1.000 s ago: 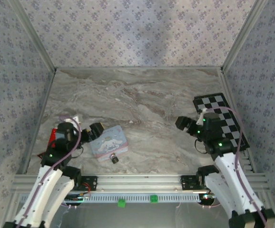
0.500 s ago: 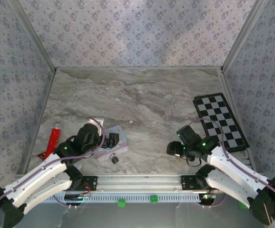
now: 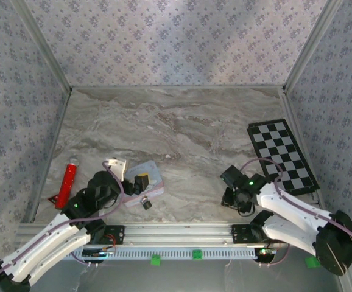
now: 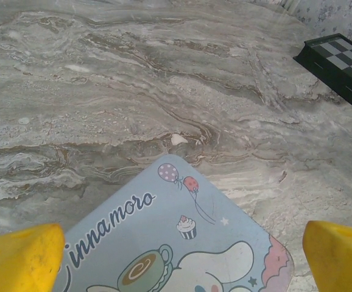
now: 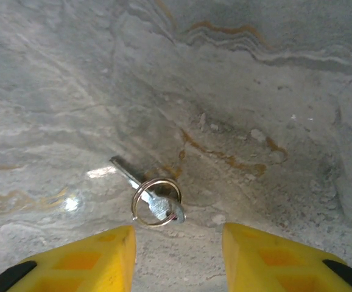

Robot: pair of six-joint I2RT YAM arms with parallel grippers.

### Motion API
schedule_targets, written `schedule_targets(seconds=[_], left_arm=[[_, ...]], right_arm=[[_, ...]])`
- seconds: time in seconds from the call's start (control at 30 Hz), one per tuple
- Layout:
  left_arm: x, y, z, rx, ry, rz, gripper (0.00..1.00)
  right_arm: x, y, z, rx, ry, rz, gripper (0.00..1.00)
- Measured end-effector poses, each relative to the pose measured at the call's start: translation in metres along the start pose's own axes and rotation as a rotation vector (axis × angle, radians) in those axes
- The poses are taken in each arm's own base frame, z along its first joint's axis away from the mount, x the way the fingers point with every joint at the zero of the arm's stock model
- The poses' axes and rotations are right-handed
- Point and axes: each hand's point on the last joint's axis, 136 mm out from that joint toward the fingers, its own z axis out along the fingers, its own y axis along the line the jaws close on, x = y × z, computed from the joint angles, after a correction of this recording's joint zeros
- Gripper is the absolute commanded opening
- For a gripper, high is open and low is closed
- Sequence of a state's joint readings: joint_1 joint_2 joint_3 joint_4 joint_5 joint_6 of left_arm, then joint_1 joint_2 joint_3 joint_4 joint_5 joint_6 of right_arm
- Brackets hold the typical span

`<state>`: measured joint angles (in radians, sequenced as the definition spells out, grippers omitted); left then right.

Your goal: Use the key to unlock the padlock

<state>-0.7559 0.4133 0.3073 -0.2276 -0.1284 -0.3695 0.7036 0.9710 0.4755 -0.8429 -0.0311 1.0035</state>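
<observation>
The tiny dark padlock [image 3: 146, 204] hangs from the clasp on the front of the pale blue cartoon tin [image 3: 150, 174]. My left gripper [image 3: 140, 182] hangs well above the tin [image 4: 182, 243], open, with its yellow fingertips [image 4: 19, 258] wide apart on either side of the lid. A small silver key on a ring [image 5: 154, 201] lies flat on the table. My right gripper [image 5: 179, 258] is open just short of the key, one finger on each side, touching nothing. In the top view the right gripper [image 3: 231, 198] sits low at centre right.
A red tube-like object [image 3: 69, 177] lies left of the tin. A black-and-white checkerboard [image 3: 282, 155] lies along the right wall and shows in the left wrist view [image 4: 346, 61]. Patterned walls enclose the table.
The right arm has come down from a raised pose. The left gripper swung over the tin. The right gripper moved to the front and dropped to the table by the key.
</observation>
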Motion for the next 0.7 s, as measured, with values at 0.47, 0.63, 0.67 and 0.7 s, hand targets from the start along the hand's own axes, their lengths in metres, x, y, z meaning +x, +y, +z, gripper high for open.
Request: schedule_targets(seconds=[0.47, 0.63, 0.67, 0.7], left_arm=[[-0.009, 0.000, -0.006, 0.002, -0.048, -0.001, 1.00], [-0.009, 0.000, -0.006, 0.002, -0.048, -0.001, 1.00], [-0.009, 0.000, -0.006, 0.003, -0.048, -0.001, 1.00], [-0.009, 0.000, -0.006, 0.002, -0.048, -0.001, 1.00]], right_arm=[[-0.008, 0.006, 0.009, 0.078, 0.002, -0.024, 0.34], [-0.012, 0.007, 0.008, 0.093, -0.016, -0.027, 0.30], [-0.013, 0.007, 0.008, 0.096, -0.018, -0.027, 0.29], [-0.013, 0.006, 0.009, 0.097, -0.020, -0.027, 0.28]])
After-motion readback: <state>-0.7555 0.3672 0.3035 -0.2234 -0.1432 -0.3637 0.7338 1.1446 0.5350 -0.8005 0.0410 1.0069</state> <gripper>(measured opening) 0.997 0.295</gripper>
